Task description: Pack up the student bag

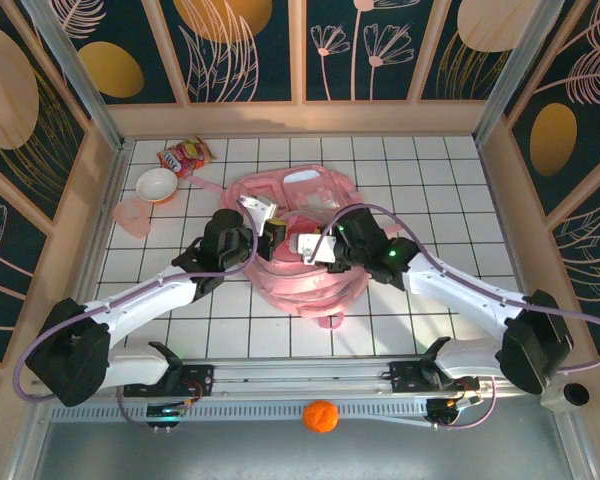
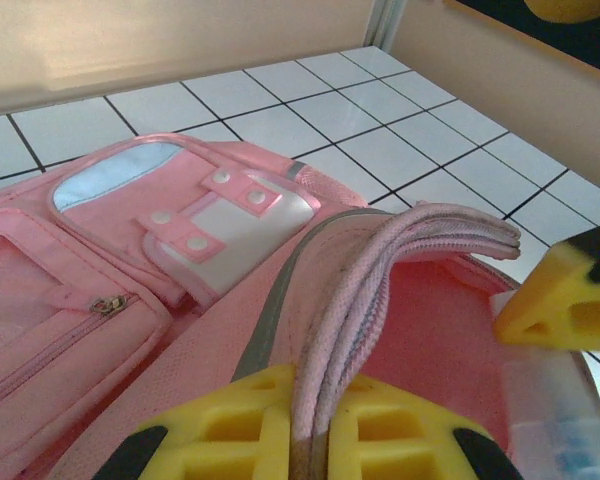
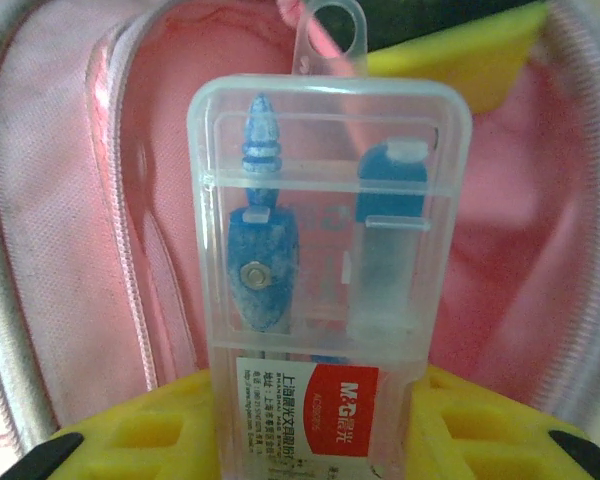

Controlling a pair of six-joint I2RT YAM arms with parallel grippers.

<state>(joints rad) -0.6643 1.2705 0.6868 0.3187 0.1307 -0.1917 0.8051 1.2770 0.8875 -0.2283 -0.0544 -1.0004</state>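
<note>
The student bag lies flat in the middle of the tiled table, a big light-pink backpack with its main opening facing up. My left gripper is shut on the piped edge of that opening and holds it raised; its jaws pinch the folded fabric. My right gripper is shut on a clear plastic case with a blue compass and a lead tube inside. The case hangs just inside the bag's pink mouth, and it shows at the edge of the left wrist view.
At the back left lie a red snack packet, a white bowl with an orange outer side and a pink cup. An orange ball rests on the front ledge beyond the rail. Wooden walls close in the table on three sides.
</note>
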